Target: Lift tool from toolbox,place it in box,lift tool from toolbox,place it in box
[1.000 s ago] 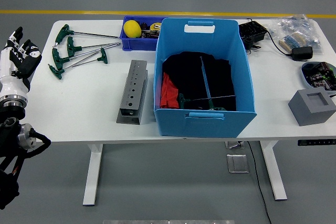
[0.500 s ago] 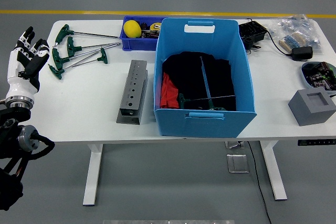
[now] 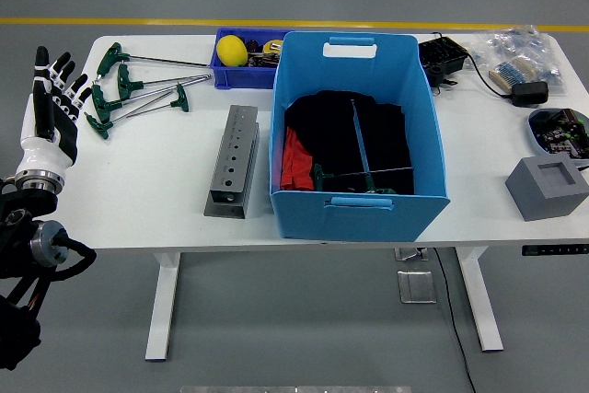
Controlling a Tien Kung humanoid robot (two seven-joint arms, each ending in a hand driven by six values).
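Observation:
Several green-handled T-wrenches lie spread on the table's far left. The big light-blue box stands mid-table; inside it a green-handled T-wrench rests on black and red cloth. My left hand is raised at the table's left edge, fingers spread straight and holding nothing, its fingertips just left of the nearest wrench handles. The right arm does not show.
A grey metal tool holder with holes lies left of the box. A dark-blue bin with a yellow object sits behind. At the right are a grey block, cables, a charger and a small tray.
My left hand has risen and shifted right toward the wrenches, turning from a loose pose into an upright, straight-fingered one. Everything on the table stayed put.

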